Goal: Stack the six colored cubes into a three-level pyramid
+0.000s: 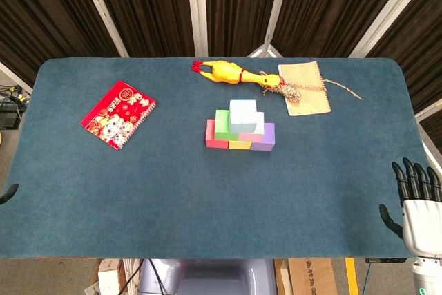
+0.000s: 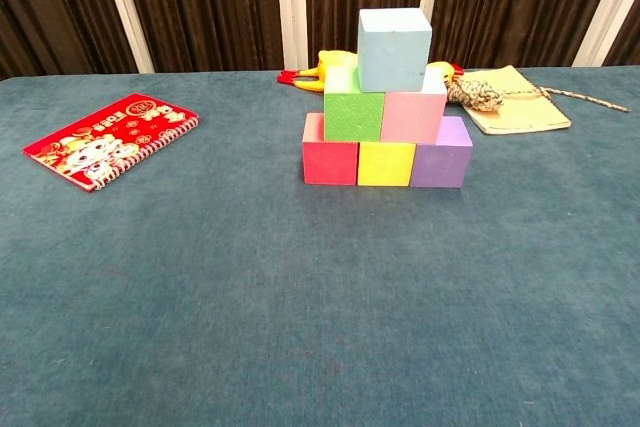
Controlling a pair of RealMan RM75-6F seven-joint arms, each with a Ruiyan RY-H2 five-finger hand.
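Observation:
The cubes stand as a three-level pyramid at the table's middle. In the chest view the bottom row is red (image 2: 330, 162), yellow (image 2: 386, 163) and purple (image 2: 441, 159). Green (image 2: 353, 115) and pink (image 2: 413, 115) sit above them, and a light blue cube (image 2: 394, 49) is on top. The head view shows the same pyramid, with the light blue cube (image 1: 242, 115) uppermost. My right hand (image 1: 419, 205) hangs off the table's front right corner, fingers spread, holding nothing, far from the cubes. Only a dark tip of my left hand (image 1: 7, 193) shows at the left edge.
A red spiral notebook (image 1: 118, 114) lies at the left. Behind the pyramid lie a yellow rubber chicken (image 1: 233, 73) and a tan notebook (image 1: 304, 88) with a knotted rope (image 1: 293, 92) on it.

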